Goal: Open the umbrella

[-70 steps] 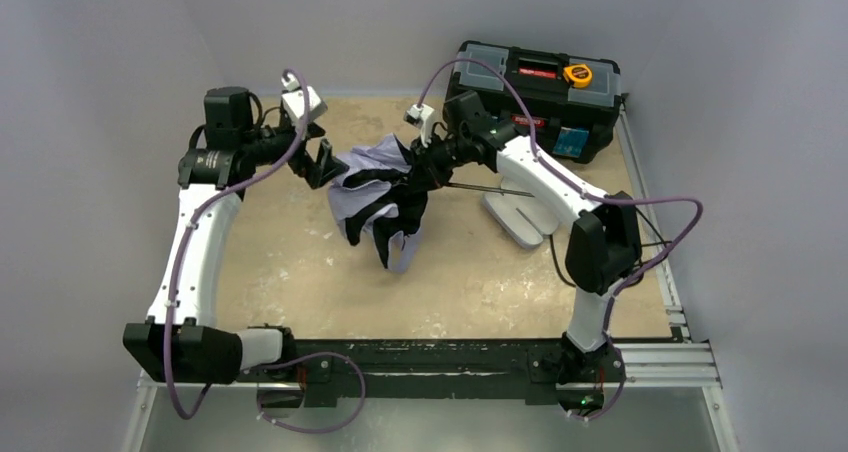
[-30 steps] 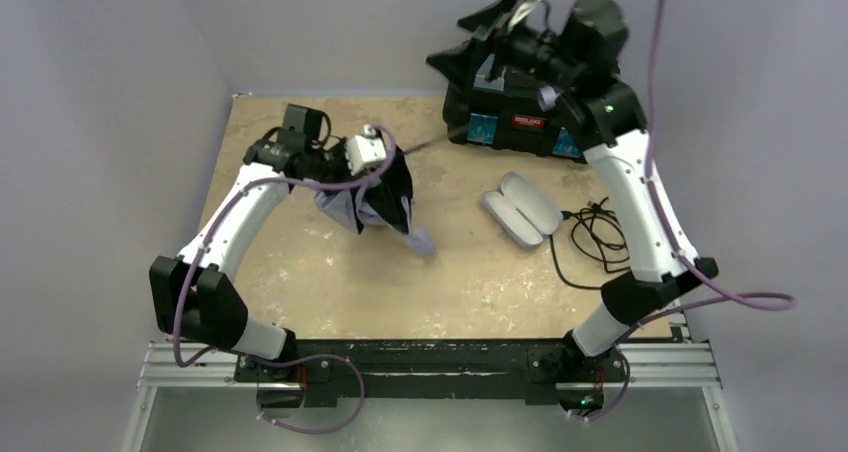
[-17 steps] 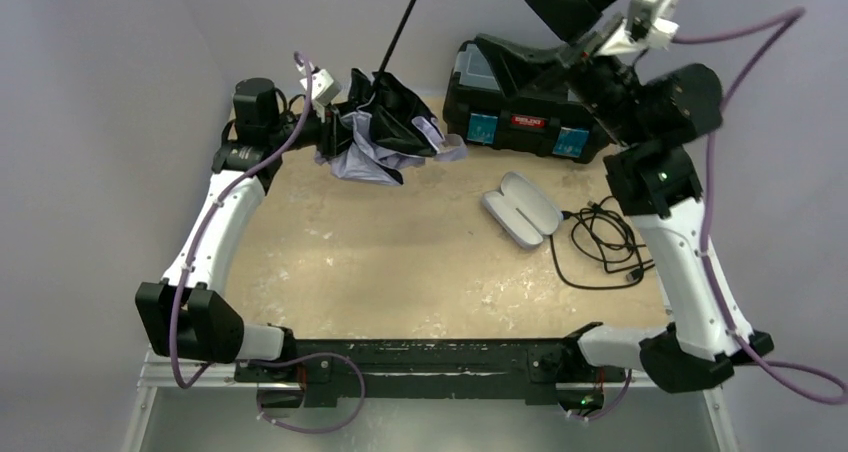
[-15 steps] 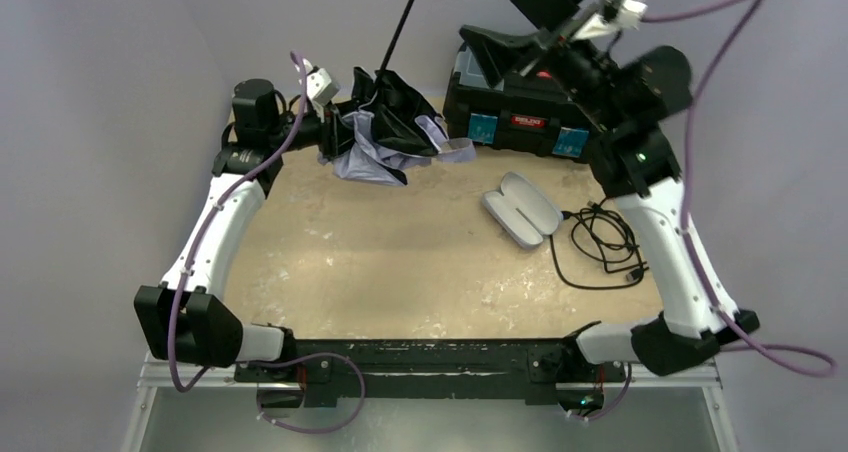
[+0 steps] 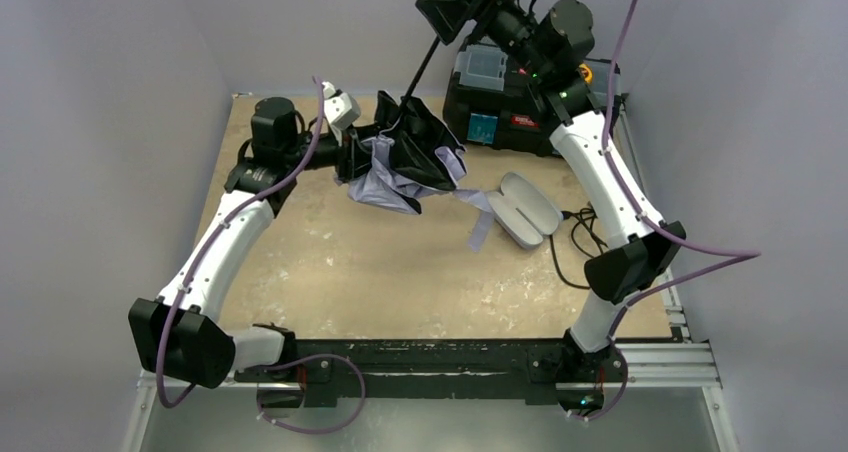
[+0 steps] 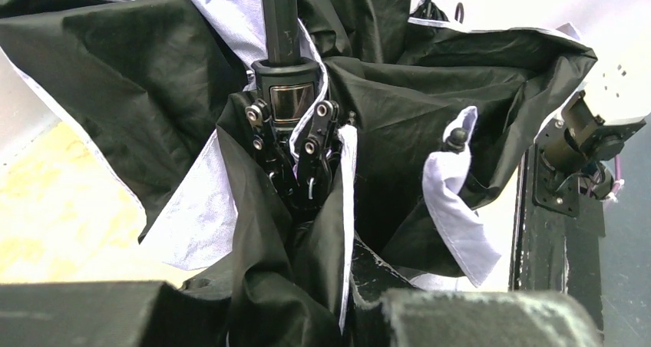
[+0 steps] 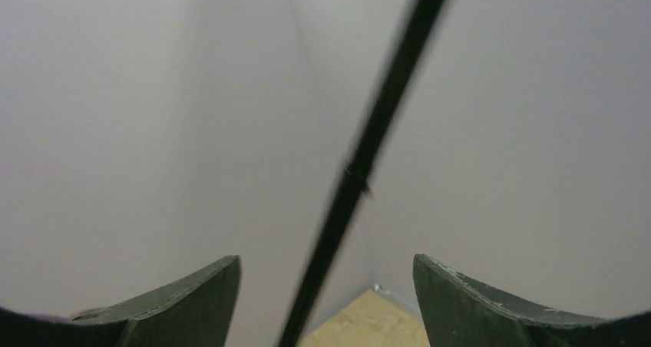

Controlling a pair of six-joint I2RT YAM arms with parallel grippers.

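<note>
The umbrella point(image 5: 405, 157) is a crumpled bundle of black and pale lavender fabric held above the table's far left. Its thin dark shaft point(image 5: 430, 57) slants up to the frame's top, and a lavender strap point(image 5: 480, 227) dangles from it. My left gripper point(image 5: 355, 159) is shut on the bundle's end. In the left wrist view black fabric point(image 6: 307, 270) fills the gap between the fingers, and the shaft's runner point(image 6: 285, 94) shows beyond. My right gripper point(image 5: 455, 4) is raised high at the back and stands open. The shaft point(image 7: 361, 163) passes between its fingers point(image 7: 199, 297) without touching them.
A black toolbox point(image 5: 505, 122) stands at the back right, under the right arm. A pale grey clamshell case point(image 5: 527, 209) lies open on the table beside a coiled black cable point(image 5: 592, 234). Grey walls close in at the back and on both sides.
The right arm has swung left from above the toolbox, and its fingers now straddle the shaft and stand closer together. The left arm has carried the umbrella slightly right; its strap now hangs down.
</note>
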